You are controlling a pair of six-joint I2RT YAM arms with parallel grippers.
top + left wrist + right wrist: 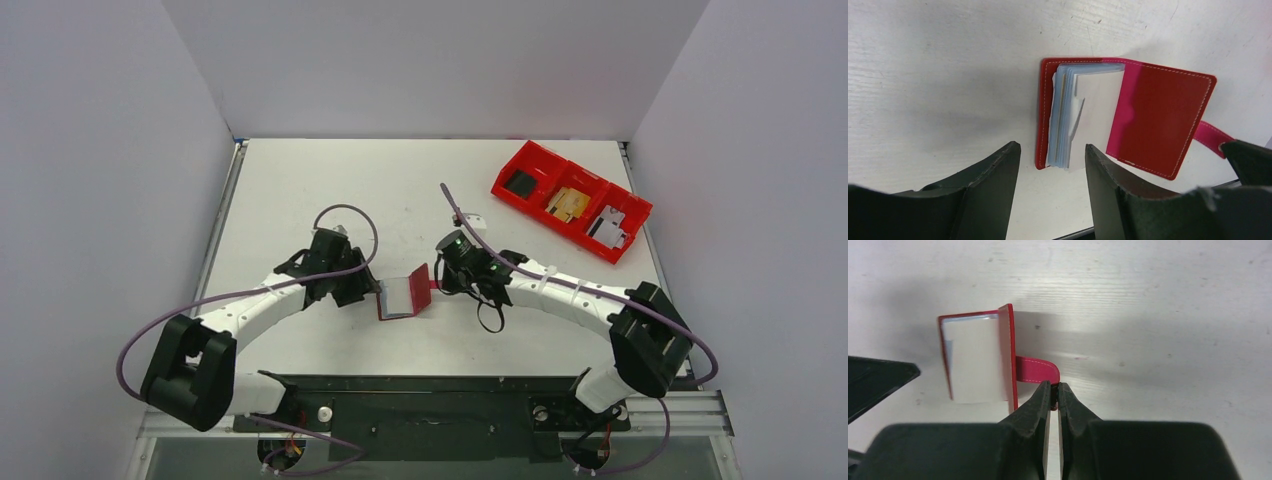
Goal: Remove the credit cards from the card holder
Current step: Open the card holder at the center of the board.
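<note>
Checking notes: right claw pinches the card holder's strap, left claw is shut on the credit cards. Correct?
No: the left wrist view shows the left claw open, not gripping the credit cards. The right claw pinches the strap of the card holder.

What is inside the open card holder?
A stack of pale blue-grey credit cards sits in the card holder, a white face on top. The faces beneath are covered, so their count is unclear.

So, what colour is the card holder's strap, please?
Pink strap, best seen in the right wrist view.
</note>
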